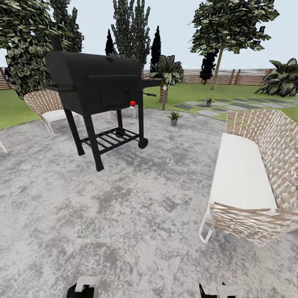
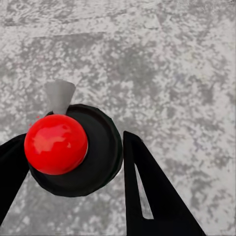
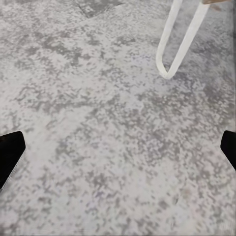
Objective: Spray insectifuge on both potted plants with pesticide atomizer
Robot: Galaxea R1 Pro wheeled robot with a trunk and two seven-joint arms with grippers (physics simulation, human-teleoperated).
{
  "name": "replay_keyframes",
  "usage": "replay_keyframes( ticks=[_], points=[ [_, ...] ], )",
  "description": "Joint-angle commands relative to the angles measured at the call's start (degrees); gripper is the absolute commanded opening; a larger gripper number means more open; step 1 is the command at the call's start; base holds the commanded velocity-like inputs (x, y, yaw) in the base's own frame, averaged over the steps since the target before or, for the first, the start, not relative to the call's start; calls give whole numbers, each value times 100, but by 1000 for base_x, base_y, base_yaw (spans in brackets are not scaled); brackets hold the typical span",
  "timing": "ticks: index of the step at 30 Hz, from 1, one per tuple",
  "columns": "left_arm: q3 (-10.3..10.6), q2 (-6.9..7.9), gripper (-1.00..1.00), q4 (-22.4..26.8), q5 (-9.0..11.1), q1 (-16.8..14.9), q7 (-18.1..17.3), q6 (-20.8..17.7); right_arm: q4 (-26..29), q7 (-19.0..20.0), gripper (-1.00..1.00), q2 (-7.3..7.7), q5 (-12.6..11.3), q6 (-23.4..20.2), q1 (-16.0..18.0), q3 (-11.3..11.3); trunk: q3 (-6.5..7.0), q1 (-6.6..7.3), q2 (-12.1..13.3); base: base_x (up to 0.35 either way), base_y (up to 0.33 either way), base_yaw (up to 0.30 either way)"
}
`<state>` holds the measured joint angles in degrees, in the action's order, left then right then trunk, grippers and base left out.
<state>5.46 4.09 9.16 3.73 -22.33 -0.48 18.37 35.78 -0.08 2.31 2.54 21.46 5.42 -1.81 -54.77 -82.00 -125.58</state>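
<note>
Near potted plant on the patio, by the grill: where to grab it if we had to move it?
Take the plant by its pot, low, from the side, jaws level across its grey wall. It stands upright and the pointed leaves fan out over the rim, so a top-down reach would likely crush them. Rim detail too small to tell.

A home garden: a black grill (image 1: 97,89) stands on a grey mottled patio (image 1: 124,215), with a woven bench (image 1: 252,178) beside it, and lawn (image 1: 194,92), trees (image 1: 229,29) and a slatted fence (image 1: 240,76) behind it.
</note>
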Motion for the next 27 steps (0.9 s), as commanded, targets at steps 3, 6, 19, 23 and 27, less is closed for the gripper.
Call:
replay_keyframes(
  ticks=[3,6,19,23,27],
  points=[
    [43,4,-100,-2,40,-1,-5,17,-4,-1,100,-2,27,16,3,-13,-5,-1,-2,179,279,-298],
    [43,4,-100,-2,41,0,-5,17,-7,-1,100,-2,27,16,3,-13,-5,-1,-2,179,280,-299],
    [43,4,-100,-2,40,-1,-5,17,-1,-1,100,-2,19,16,3,-13,-5,-1,-2,179,280,-279],
    [43,4,-100,-2,40,0,-5,17,-1,-1,100,-2,18,16,3,-24,-5,-1,-2,179,280,-56],
    [43,4,-100,-2,40,-3,-5,17,-1,14,100,-2,21,16,3,-21,-5,-1,-2,179,280,-9]
  ],
)
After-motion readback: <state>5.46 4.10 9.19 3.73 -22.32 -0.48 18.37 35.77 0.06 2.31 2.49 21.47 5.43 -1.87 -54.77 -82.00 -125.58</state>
